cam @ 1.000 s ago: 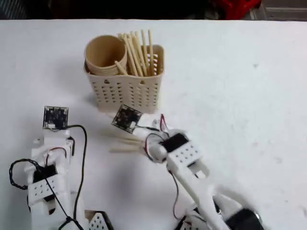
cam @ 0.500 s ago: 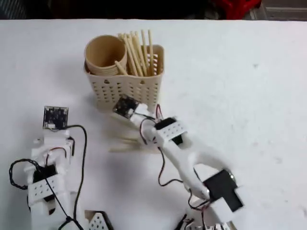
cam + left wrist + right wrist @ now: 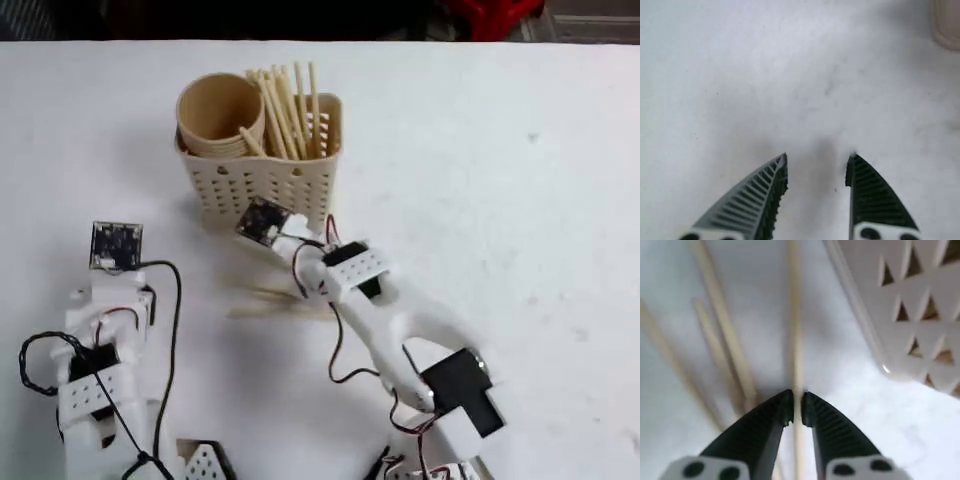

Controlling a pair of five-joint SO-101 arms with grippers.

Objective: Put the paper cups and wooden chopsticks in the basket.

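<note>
The right tool is clenched on a single wooden chopstick, its two black ribbed fingers pinching the thin, pale, straight stick where it lies flat on the white counter, just in front of the basket. More loose chopsticks lie beside it at slight angles, also close in front of the basket. The basket is cream plastic, boxy, with a perforated wall. Inside it, a stack of round tan paper cups stands in the left part and a bundle of wooden chopsticks leans upright in the right part. The left tool is released, its toothed fingers spread over bare counter, well apart from the basket's front-left side.
</note>
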